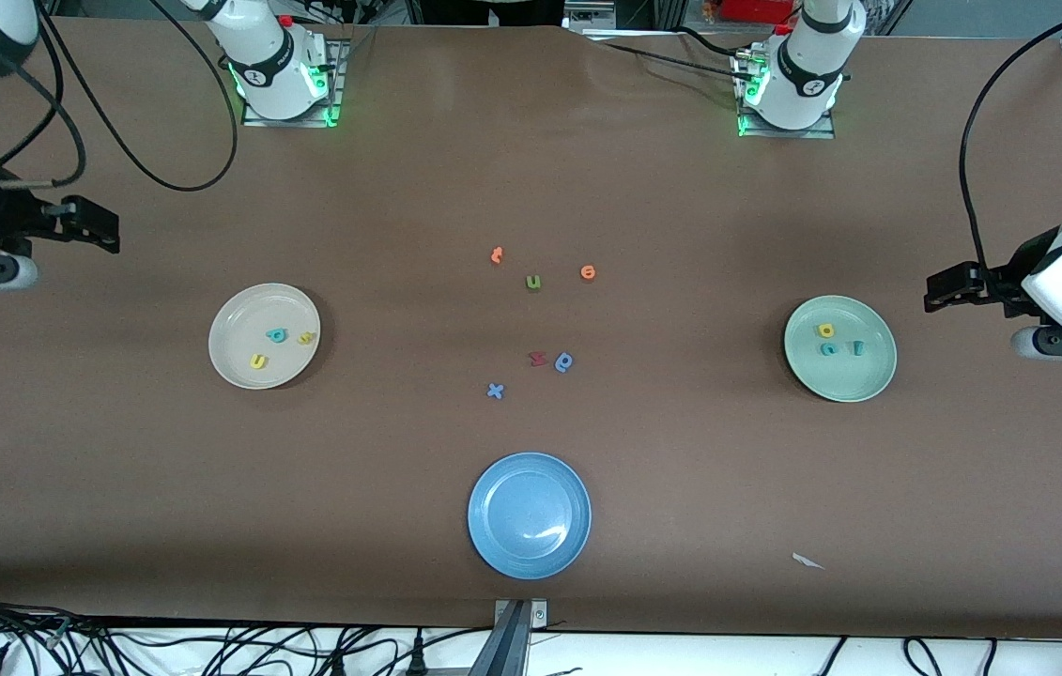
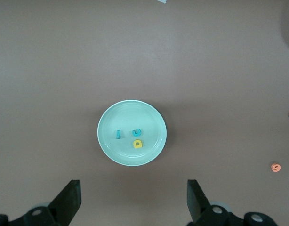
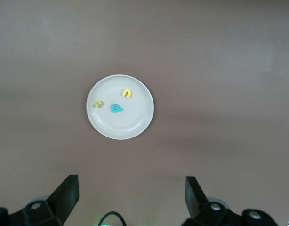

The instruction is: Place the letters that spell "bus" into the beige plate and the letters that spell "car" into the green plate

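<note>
Nearest you is the blue plate [image 1: 529, 514], empty, so use it as your landmark. Up from it toward the right arm's end sits the beige plate [image 1: 265, 335] with the teal b [image 1: 277, 334], yellow s [image 1: 306, 338] and yellow u [image 1: 258, 361] in it. Toward the left arm's end, the green plate [image 1: 839, 347] holds the yellow a [image 1: 825, 330], the c [image 1: 829, 349] and the r [image 1: 858, 347]. Looks done to me.

The left gripper [image 2: 134, 200] hangs high by the green plate, jaws wide, nothing in them. The right gripper [image 3: 132, 197] hangs wide and empty by the beige one. The left just waits; the right is moving.

The only risk: farther up from the blue plate sit leftovers, the olive u [image 1: 533, 282] and blue a-like letter [image 1: 564, 361] among them. Grab those lookalikes and you'd spoil a finished sort.
</note>
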